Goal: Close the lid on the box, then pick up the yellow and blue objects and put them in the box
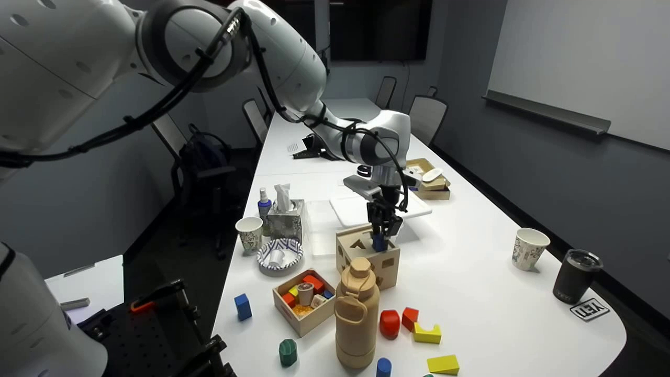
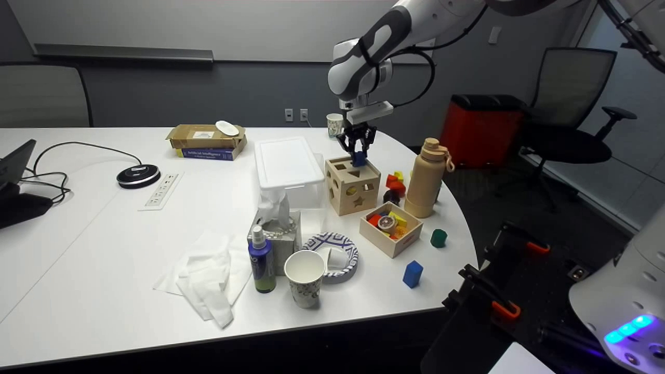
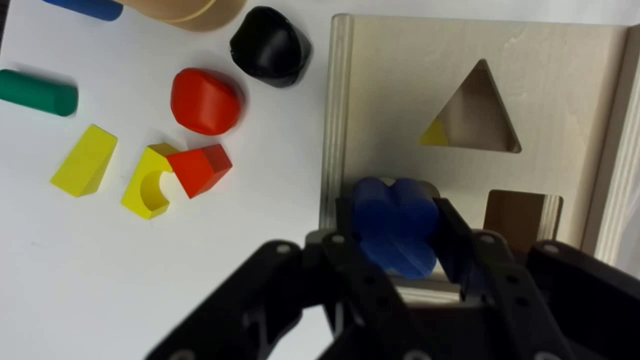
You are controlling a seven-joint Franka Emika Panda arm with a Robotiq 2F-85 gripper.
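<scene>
The pale wooden box (image 1: pixel 388 269) stands on the table, also in an exterior view (image 2: pixel 358 196). Its lid (image 3: pixel 400 100) lies on top, with triangular and square holes showing. My gripper (image 3: pixel 392 220) is shut on a blue clover-shaped block (image 3: pixel 395 240), upright over a lid hole near one corner. The block mostly covers that hole; I cannot tell how deep it sits. A bit of yellow shows through the triangular hole. A yellow wedge (image 3: pixel 85 160) and a yellow arch block (image 3: pixel 145 185) lie beside the box. A blue cylinder (image 1: pixel 383 367) and a blue block (image 1: pixel 243 307) lie farther off.
A tan bottle (image 1: pixel 357 314) and a wooden tray (image 2: pixel 378 239) of pieces stand close to the box. Red blocks (image 3: pixel 206 102), a black block (image 3: pixel 270 47) and green blocks (image 3: pixel 40 92) lie around. A clear bin with a white lid (image 2: pixel 288 161) and a tissue box (image 1: pixel 285 222) stand nearby.
</scene>
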